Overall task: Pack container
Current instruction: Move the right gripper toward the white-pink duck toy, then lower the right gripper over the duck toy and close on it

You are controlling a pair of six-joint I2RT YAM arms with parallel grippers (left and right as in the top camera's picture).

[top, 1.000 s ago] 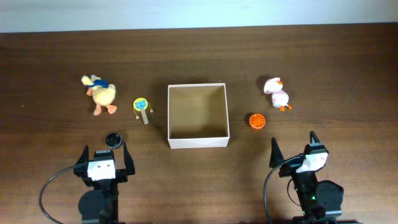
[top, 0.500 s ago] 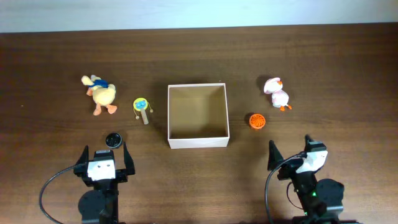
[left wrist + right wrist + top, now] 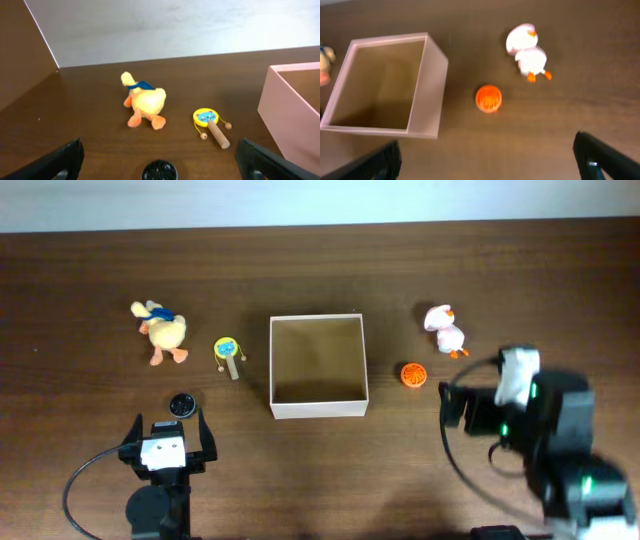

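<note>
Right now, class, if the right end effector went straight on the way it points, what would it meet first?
Probably the orange ball, nearly centred ahead of the open right end effector in the wrist view. The white duck toy lies farther on, to the right. Depth is unclear.

The table (image 3: pixel 320 260) was dark wood grain with a soft, low sheen. The container (image 3: pixel 318 409) looked like matt cardboard, white outside and plain tan inside. The yellow duck (image 3: pixel 165 333) and the white duck (image 3: pixel 446 332) were fuzzy plush cloth. The orange ball (image 3: pixel 413 374) looked like ribbed plastic, and the rattle (image 3: pixel 229 355) had a bare wooden handle.
</note>
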